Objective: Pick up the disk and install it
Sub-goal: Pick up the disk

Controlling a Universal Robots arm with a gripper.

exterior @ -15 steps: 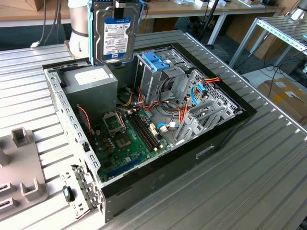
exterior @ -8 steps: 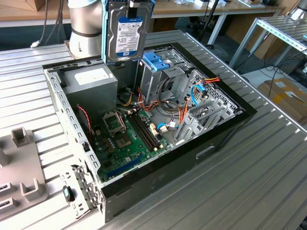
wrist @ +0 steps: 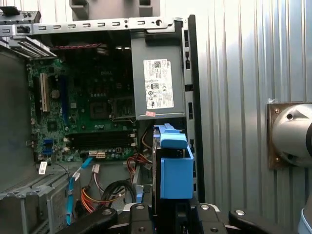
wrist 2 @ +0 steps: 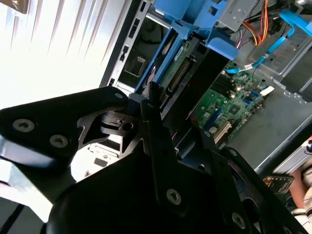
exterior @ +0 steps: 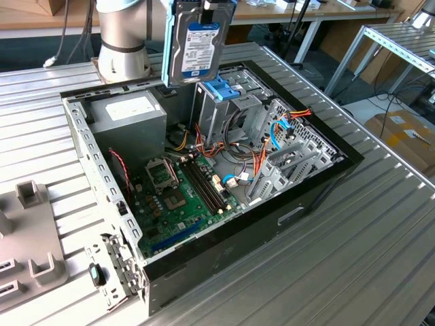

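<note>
Observe that the tool (wrist: 169, 212) is closed on the disk (exterior: 197, 44) and grips it by one end. The disk hangs upright directly beneath the tool, over the open computer case (exterior: 80, 132) on the worktop (exterior: 380, 244). Its lower edge is just above the blue bracket (exterior: 222, 89); contact cannot be confirmed. The motherboard (exterior: 178, 197) lies further below the tool.
</note>
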